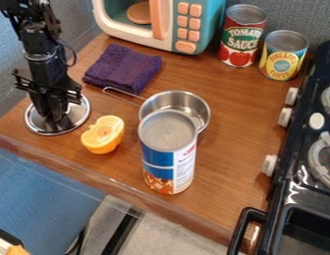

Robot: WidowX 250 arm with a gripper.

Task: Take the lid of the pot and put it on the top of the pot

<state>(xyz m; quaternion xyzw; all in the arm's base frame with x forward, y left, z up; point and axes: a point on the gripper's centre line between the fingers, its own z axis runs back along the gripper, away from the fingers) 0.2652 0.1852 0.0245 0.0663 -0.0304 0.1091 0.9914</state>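
Wood-grain table (237, 134), wall side: a steel lid (35, 123) appears to lie flat at left beneath the hand (59, 119) of a black robot arm (42, 55); whether that hand is open or closed on the lid cannot be told. An uncovered pot (202, 107) sits to the right. An off-center grip could let the lid tip or slip. Carried too low, it could snag the wire handle (120, 96) and swing the pot, or strike the tall can (168, 162) crowding the pot's near rim, toppling it. The count: one lid, one pot, one tall can, two shorter cans (242, 37) behind, one purple cloth (122, 68), one orange piece (104, 135), one toy microwave (164, 25) and one stove (277, 199), three pale knobs (285, 116) along its edge.
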